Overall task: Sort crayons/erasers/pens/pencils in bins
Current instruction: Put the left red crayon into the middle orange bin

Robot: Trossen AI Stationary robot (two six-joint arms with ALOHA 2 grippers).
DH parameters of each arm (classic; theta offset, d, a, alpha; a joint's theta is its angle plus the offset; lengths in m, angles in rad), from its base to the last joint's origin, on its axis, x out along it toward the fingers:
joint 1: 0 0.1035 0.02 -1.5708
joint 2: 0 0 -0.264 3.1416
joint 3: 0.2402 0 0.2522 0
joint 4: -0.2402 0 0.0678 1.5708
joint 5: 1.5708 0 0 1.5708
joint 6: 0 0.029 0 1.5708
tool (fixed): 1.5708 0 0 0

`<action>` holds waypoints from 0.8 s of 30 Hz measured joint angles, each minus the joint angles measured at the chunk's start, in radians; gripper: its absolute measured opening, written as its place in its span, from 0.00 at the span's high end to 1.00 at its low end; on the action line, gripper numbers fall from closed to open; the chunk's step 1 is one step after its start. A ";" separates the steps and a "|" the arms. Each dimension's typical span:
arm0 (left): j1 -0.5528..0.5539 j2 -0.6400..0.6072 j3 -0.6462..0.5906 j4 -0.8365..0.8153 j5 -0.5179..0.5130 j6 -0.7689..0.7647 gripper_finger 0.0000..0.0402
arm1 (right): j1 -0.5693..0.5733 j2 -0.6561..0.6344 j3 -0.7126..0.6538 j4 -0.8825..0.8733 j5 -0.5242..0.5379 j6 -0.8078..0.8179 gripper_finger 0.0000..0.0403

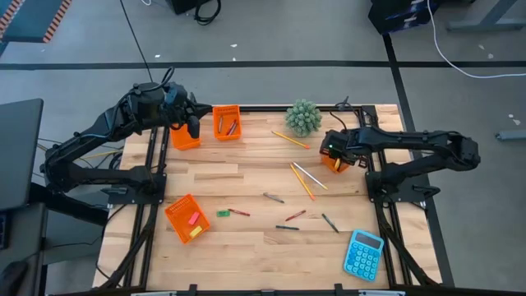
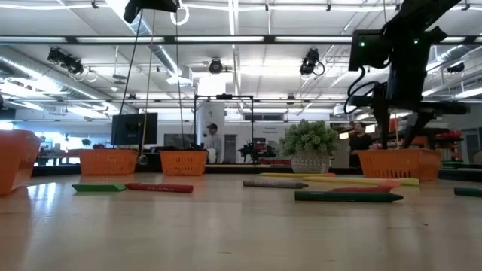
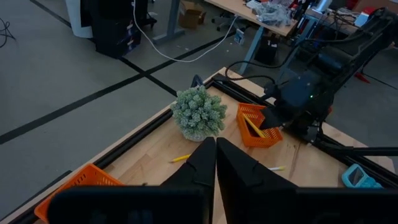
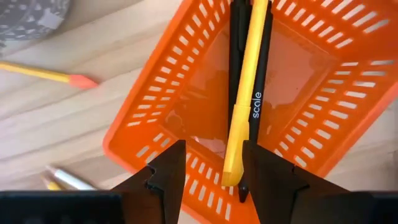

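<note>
Right claw [image 4: 211, 171] hangs over the orange bin [image 4: 186, 81] at the desk's [image 1: 246, 177] right edge, fingers parted, gripping nothing. Inside lie a yellow pencil [image 4: 244, 99] and two black pens [image 4: 260, 93] side by side, lengthwise; one pen reads "scale". A plant [image 1: 303, 117] stands nearby. Left claw [image 3: 215, 155] is closed, empty, over the far-left bins.

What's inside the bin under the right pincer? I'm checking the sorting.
Inside the bin: a yellow pencil lying over two black pens. The pincer hides the near edge.
</note>
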 joint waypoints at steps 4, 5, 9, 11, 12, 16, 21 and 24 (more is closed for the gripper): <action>0.000 0.000 0.000 0.000 0.000 0.000 0.96 | 0.000 -0.045 0.000 -0.002 0.004 -0.032 0.59; 0.000 0.000 0.000 0.000 0.000 -0.001 0.96 | 0.000 -0.055 0.000 -0.002 0.005 -0.041 0.59; 0.000 0.000 0.000 0.000 0.000 -0.001 0.96 | 0.000 -0.102 0.000 -0.002 0.008 -0.073 0.60; 0.000 0.000 0.000 0.000 0.000 -0.001 0.96 | 0.000 -0.124 0.000 -0.001 0.025 -0.088 0.60; 0.000 0.000 0.000 0.000 0.000 -0.001 0.95 | 0.000 -0.137 0.002 0.000 0.039 -0.101 0.60; -0.001 0.000 0.000 0.000 0.000 -0.001 0.94 | 0.000 -0.173 0.045 0.002 0.107 -0.165 0.60; -0.001 0.000 0.000 0.000 0.000 -0.001 0.95 | 0.000 -0.186 0.132 0.002 0.194 -0.259 0.60; 0.000 0.000 0.000 0.000 0.000 -0.001 0.96 | 0.000 -0.181 0.184 0.003 0.229 -0.306 0.60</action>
